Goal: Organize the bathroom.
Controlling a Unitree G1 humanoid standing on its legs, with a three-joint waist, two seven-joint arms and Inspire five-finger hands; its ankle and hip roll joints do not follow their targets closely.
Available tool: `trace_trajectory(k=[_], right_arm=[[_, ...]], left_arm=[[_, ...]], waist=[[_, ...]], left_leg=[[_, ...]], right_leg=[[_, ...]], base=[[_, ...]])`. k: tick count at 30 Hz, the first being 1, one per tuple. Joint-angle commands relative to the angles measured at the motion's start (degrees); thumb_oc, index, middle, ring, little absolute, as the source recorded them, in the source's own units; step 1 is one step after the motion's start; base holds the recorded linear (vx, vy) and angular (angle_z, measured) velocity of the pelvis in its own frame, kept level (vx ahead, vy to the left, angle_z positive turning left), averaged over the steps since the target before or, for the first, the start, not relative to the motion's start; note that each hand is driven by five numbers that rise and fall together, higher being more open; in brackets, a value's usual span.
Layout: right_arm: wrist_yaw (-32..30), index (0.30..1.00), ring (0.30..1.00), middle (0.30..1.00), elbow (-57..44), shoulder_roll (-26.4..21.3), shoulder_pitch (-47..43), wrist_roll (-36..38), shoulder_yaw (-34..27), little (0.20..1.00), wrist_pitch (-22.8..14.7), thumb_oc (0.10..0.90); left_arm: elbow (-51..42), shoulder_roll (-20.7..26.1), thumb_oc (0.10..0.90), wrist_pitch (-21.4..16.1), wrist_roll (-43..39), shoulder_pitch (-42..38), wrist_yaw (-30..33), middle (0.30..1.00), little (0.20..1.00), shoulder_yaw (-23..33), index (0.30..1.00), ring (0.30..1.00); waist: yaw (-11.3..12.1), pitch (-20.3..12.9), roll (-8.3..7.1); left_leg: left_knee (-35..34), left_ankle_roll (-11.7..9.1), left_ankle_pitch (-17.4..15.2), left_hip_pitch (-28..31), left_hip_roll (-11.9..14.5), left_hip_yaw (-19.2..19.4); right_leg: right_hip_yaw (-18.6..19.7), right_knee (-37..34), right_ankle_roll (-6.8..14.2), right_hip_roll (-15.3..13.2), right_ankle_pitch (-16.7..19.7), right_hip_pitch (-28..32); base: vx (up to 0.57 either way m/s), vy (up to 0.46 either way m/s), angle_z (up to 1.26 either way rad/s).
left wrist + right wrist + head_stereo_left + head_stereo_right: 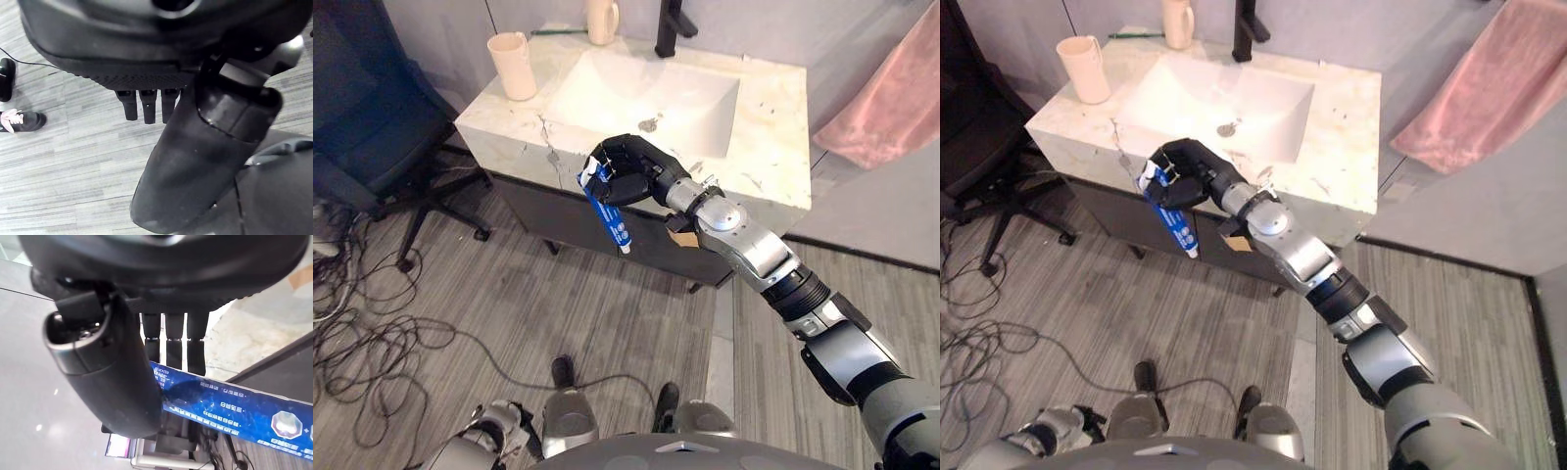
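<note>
The right hand (628,174) was curled round a blue toothpaste tube (609,217), thumb on one side and fingers on the other, and held it in the air just off the front edge of the marble vanity top (771,147). The tube hung cap-end down and tilted, its crimped end tucked into the palm — a grip near one end that probably let the rest swing free for setting down on the worktop. It belonged, by the look of things, up by the cups: one beige cup (513,66) stood at the top's front-left corner, another cup (601,21) at the back edge beside the black faucet (672,29).

The tube was glossy dark blue with white print and a white cap (625,249) — flat, soft-sided, likely to bend under a hard squeeze.

The left hand (146,105) hung over the grey plank floor (58,161), fingers straight and holding nothing.
</note>
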Motion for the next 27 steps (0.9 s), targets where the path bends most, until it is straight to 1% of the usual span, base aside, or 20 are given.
trace_trajectory(k=[1,2,3,6,7,8,9,10,12,13,14,15,16,17,18,19,20,22,24,27], right_arm=[[-0.1,0.300,0.300,0.300,-3.5,3.2,-9.2,-1.2,-6.5,0.300,-10.0,0.400],[0.0,0.300,0.300,0.300,-3.6,3.2,-9.0,-1.2,-6.7,0.300,-10.0,0.400],[-0.5,0.300,0.300,0.300,-3.8,3.2,-9.1,-0.7,-6.6,0.300,-9.8,0.400],[0.6,0.300,0.300,0.300,-4.8,3.3,-8.7,0.4,-7.2,0.300,-9.7,0.400],[0.8,0.300,0.300,0.300,-5.4,3.2,-8.7,0.8,-7.4,0.300,-9.7,0.400],[1.0,0.300,0.300,0.300,-6.5,3.0,-8.7,1.6,-7.6,0.300,-9.7,0.400],[0.8,0.300,0.300,0.300,-7.5,2.8,-8.6,2.1,-7.9,0.300,-9.4,0.400],[0.7,0.300,0.300,0.300,-9.5,2.6,-8.5,2.3,-8.6,0.300,-7.9,0.400],[0.3,0.300,0.300,0.300,-10.3,2.7,-8.9,1.6,-8.9,0.300,-6.6,0.400],[-0.8,0.300,0.300,0.300,-10.7,2.8,-9.2,0.7,-8.8,0.300,-5.8,0.400],[-3.0,0.300,0.300,0.300,-11.0,3.0,-9.5,-0.5,-8.2,0.300,-5.2,0.400],[-3.6,0.300,0.300,0.300,-11.3,3.0,-9.6,-0.7,-7.9,0.300,-5.0,0.400],[-4.0,0.300,0.300,0.300,-11.4,3.0,-9.8,-0.7,-7.9,0.300,-4.8,0.400],[-4.6,0.300,0.300,0.300,-11.3,2.7,-10.2,-0.3,-8.0,0.300,-4.7,0.400],[-4.5,0.300,0.300,0.300,-10.4,2.2,-10.3,-0.2,-8.4,0.300,-5.4,0.400],[-4.3,0.300,0.300,0.300,-9.2,2.1,-10.3,-0.7,-8.7,0.300,-6.2,0.400],[-3.9,0.300,0.300,0.300,-8.0,2.4,-10.1,-2.1,-8.8,0.300,-6.7,0.400],[-3.6,0.300,0.300,0.300,-7.3,2.2,-9.8,-2.5,-9.0,0.300,-6.9,0.400],[-2.1,0.300,0.300,0.300,-5.5,2.3,-9.1,-2.6,-9.7,0.300,-8.9,0.400],[-2.3,0.300,0.300,0.300,-4.0,2.3,-8.4,-2.8,-10.3,0.300,-11.2,0.400]], left_arm=[[1.8,3.2,0.800,0.9,2.6,0.4,-0.1,0.900,0.900,-1.9,0.900,0.900],[1.8,3.2,0.800,0.9,2.4,0.6,-0.3,0.900,0.900,-2.1,0.900,0.900],[0.8,3.8,0.800,1.9,3.6,1.1,-1.9,0.900,0.900,-1.1,0.900,0.900],[1.5,3.7,0.800,2.8,2.4,1.2,-1.9,0.900,0.900,-1.5,0.900,0.900],[1.7,3.9,0.800,2.7,2.2,1.3,-1.8,0.900,0.900,-1.7,0.900,0.900],[2.2,4.2,0.800,2.4,0.9,1.5,-1.5,0.900,0.900,-1.4,0.900,0.900],[2.4,4.3,0.800,2.3,0.5,1.6,-1.6,0.900,0.900,-1.1,0.900,0.900],[2.2,4.5,0.800,2.8,1.5,1.7,-1.8,0.900,0.900,-0.8,0.900,0.900],[2.2,4.5,0.800,3.1,0.8,1.4,-1.7,0.900,0.900,-1.8,0.900,0.900],[2.0,4.5,0.800,3.6,0.3,0.9,-1.7,0.900,0.900,-2.4,0.900,0.900],[2.1,4.3,0.800,3.9,0.8,-0.4,-1.8,0.900,0.900,-3.6,0.900,0.900],[2.4,4.4,0.800,3.9,0.1,-1.0,-1.4,0.900,0.900,-4.3,0.900,0.900],[2.1,4.6,0.800,4.1,-0.1,-1.0,-1.3,0.900,0.900,-4.4,0.900,0.900],[1.5,5.2,0.800,4.6,-0.2,-1.2,-1.3,0.900,0.900,-4.3,0.900,0.900],[1.4,5.4,0.800,4.6,0.6,-1.6,-1.5,0.900,0.900,-4.1,0.900,0.900],[1.3,5.4,0.800,4.4,1.3,-2.0,-1.6,0.900,0.900,-4.4,0.900,0.900],[0.9,5.4,0.800,4.2,0.4,-2.5,-2.0,0.900,0.900,-5.2,0.900,0.900],[0.5,5.1,0.800,4.6,1.2,-2.9,-3.0,0.900,0.900,-5.4,0.900,0.900],[0.9,4.4,0.800,4.0,0.1,-3.0,-3.1,0.900,0.900,-5.6,0.900,0.900],[1.5,3.0,0.800,4.5,0.1,-3.7,-3.0,0.900,0.900,-5.5,0.900,0.900]], waist=[[-1.1,-2.6,-1.12],[-1.4,-2.6,-0.79],[-1.7,-2.9,-0.08],[-1.5,-2.9,0.79],[-1.4,-2.8,1.41],[-1.5,-2.4,2.39],[-1.6,-2.0,2.87],[-2.2,-1.3,3.39],[-3.2,-0.8,3.64],[-4.1,-0.7,3.40],[-5.3,-0.9,1.83],[-6.0,-0.8,1.32],[-6.2,-0.6,1.07],[-6.7,0.0,0.96],[-7.0,-0.1,0.86],[-7.4,-0.5,0.73],[-7.8,-1.2,0.60],[-7.9,-1.6,0.46],[-8.2,-2.3,0.33],[-8.6,-3.9,0.01]], left_leg=[[7.6,-1.6,-6.7,-1.5,-2.4,0.7],[7.0,-1.4,-6.8,-1.3,-2.3,1.6],[3.3,0.0,-5.1,1.0,-2.7,3.3],[0.8,1.3,-4.9,1.9,-5.1,2.0],[-0.8,2.2,-4.7,2.8,-5.8,1.6],[-2.2,3.0,-4.6,4.0,-6.0,1.2],[-2.9,3.6,-4.9,4.7,-6.2,1.0],[-3.1,4.7,-5.8,5.8,-7.0,0.3],[-3.7,4.6,-6.1,6.7,-8.0,-0.6],[-4.0,4.7,-6.7,7.0,-9.3,-1.5],[-3.1,5.5,-9.1,6.4,-12.4,-3.1],[-2.2,5.9,-10.5,6.1,-13.3,-3.9],[-1.2,6.1,-11.5,5.8,-13.4,-4.5],[1.1,6.7,-13.2,5.0,-12.9,-6.0],[1.4,6.9,-13.2,4.6,-12.7,-6.0],[1.5,6.8,-12.8,4.0,-12.8,-6.3],[3.0,6.6,-12.7,2.7,-13.0,-7.2],[4.2,6.5,-12.7,2.1,-13.2,-8.3],[4.1,6.3,-12.7,2.0,-12.9,-9.0],[2.0,6.4,-12.4,3.2,-12.8,-9.9]], right_leg=[[9.0,4.8,0.6,3.1,-7.2,-2.8],[8.9,5.4,0.7,3.2,-7.8,-2.9],[8.8,6.3,1.1,2.9,-7.9,-3.8],[8.9,10.2,2.0,2.1,-8.9,-5.6],[8.9,14.0,2.6,0.9,-9.7,-7.3],[9.6,21.4,3.2,-0.6,-11.3,-10.5],[10.5,26.9,3.6,-1.5,-12.0,-13.0],[12.5,32.6,4.6,-2.6,-10.7,-16.8],[14.0,28.0,5.1,-1.8,-8.9,-17.8],[15.5,21.9,5.5,-0.9,-6.4,-17.6],[20.8,8.6,6.9,-1.0,1.5,-18.3],[22.8,5.0,7.2,-0.8,4.0,-18.6],[23.9,4.6,7.4,-0.8,4.8,-19.2],[26.1,7.5,7.5,0.3,4.2,-22.2],[26.5,8.1,7.4,0.8,3.7,-22.3],[27.3,7.1,7.0,1.1,3.5,-21.1],[28.9,6.6,6.2,1.9,2.9,-19.6],[29.0,7.0,5.7,2.3,2.4,-18.9],[28.3,7.1,5.1,2.7,1.2,-17.4],[28.6,6.0,4.6,3.4,0.3,-15.7]], base=[[0.13,0.127,0.32],[0.16,0.161,0.46],[0.10,0.143,0.67],[0.10,0.142,0.25],[0.10,0.167,-0.19],[0.09,0.166,-0.18],[0.11,0.148,-0.28],[0.10,0.076,-0.13],[0.11,-0.024,0.13],[0.16,-0.184,0.25],[0.17,-0.230,0.27],[0.13,-0.204,0.45],[0.08,-0.165,0.72],[0.05,-0.173,0.99],[0.05,-0.210,1.39],[0.07,-0.217,1.42],[0.08,-0.168,1.29],[0.12,-0.113,0.87],[0.17,-0.088,0.43],[0.18,-0.074,-0.03]])
